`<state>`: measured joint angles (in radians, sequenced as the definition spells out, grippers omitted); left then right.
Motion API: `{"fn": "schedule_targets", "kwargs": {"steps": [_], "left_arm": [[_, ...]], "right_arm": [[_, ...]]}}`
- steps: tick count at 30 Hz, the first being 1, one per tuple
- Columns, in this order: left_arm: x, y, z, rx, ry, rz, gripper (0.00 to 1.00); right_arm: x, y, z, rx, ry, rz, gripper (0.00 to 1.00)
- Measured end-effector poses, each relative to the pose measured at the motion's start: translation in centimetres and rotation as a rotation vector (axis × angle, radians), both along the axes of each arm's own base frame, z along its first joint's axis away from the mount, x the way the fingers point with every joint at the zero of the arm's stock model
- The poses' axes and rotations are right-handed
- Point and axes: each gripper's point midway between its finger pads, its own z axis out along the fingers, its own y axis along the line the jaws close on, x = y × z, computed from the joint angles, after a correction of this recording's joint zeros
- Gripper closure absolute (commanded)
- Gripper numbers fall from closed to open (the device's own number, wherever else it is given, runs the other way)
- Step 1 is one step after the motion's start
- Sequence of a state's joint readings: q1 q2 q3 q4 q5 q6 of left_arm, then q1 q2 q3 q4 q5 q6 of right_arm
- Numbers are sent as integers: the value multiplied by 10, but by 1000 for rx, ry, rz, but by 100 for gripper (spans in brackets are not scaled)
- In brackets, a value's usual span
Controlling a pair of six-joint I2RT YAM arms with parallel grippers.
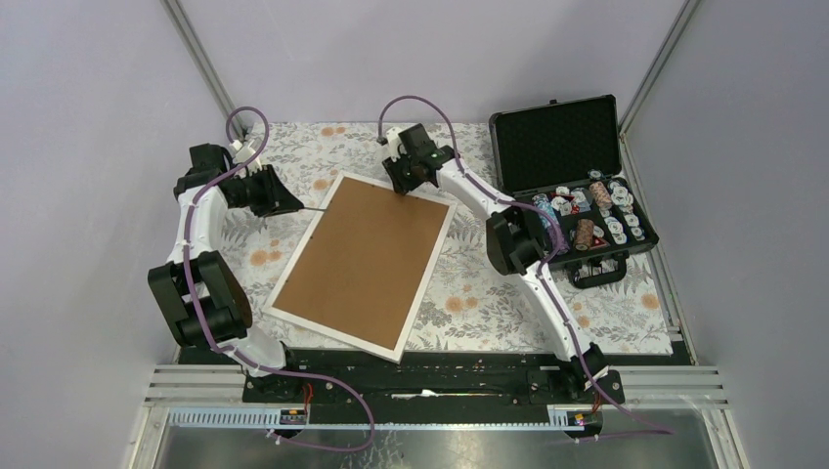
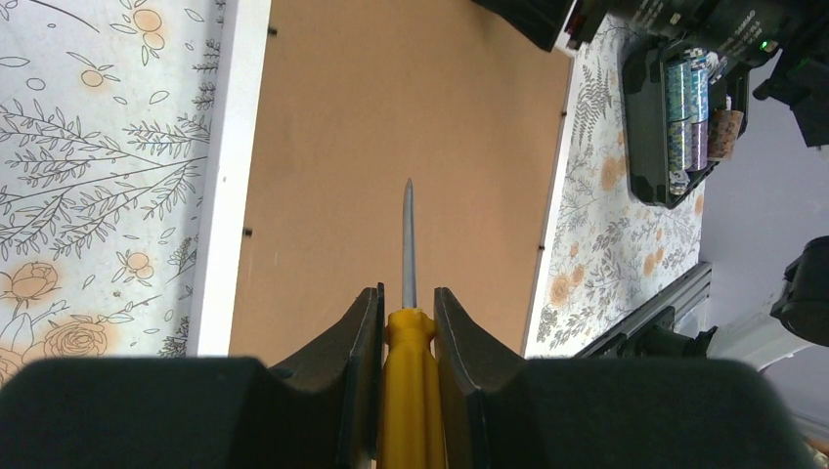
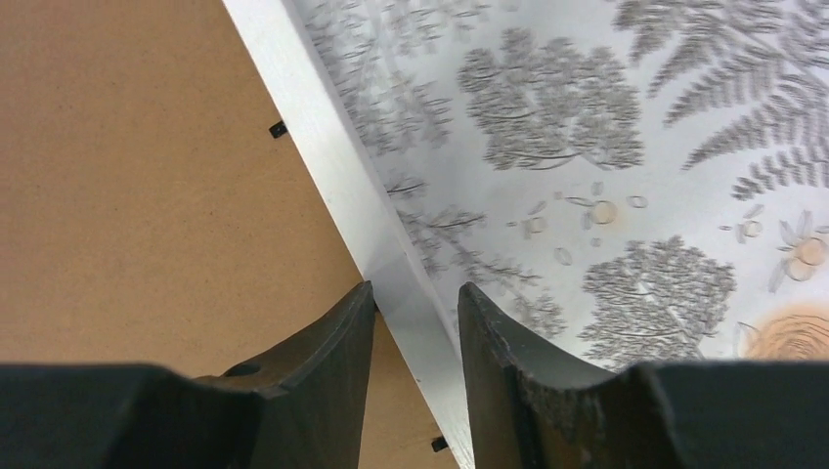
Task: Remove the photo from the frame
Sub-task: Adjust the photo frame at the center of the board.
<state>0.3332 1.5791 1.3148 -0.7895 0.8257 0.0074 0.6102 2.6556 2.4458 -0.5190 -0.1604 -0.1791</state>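
The frame (image 1: pixel 362 259) lies face down and askew on the table, its brown back (image 2: pixel 391 117) up inside a thin white border (image 3: pixel 332 166). The photo is hidden beneath that back. My left gripper (image 1: pixel 296 205) sits at the frame's left far edge, shut on a yellow-handled screwdriver (image 2: pixel 409 391). The screwdriver's steel shaft (image 2: pixel 409 234) points out over the brown back. My right gripper (image 1: pixel 403 186) is at the frame's far edge. In the right wrist view it (image 3: pixel 415 293) stands open, its jaws straddling the white border with a sliver of cloth showing beside it.
A black foam-lined case (image 1: pixel 557 147) stands open at the back right, its tray holding several poker chips (image 1: pixel 596 210). A floral tablecloth (image 1: pixel 469 293) covers the table. Small black tabs (image 3: pixel 279 129) sit along the inner edge of the border.
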Motion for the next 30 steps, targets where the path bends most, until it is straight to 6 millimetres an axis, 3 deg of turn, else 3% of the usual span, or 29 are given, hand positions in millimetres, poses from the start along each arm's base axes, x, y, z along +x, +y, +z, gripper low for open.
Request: {"fn": "schedule_targets", "kwargs": {"steps": [4,9,15,22,30], "left_arm": [[0,0,0,-1,0,1,100],[2,0,-5,-13,16,4,100],[6,0,-8,-31,40,15,100],[5,2,-10,-15,40,11,100],[-10,5,-24,42,63,-27,100]], "right_arm": [[21,-18,-1,30,11,-95,59],[48,-65,-3,55,42,-222,63],[53,-99,-3,69,93,-316,66],[23,-106,-2,99,209,-362,62],[-46,-109,-6,130,452,-377,56]]}}
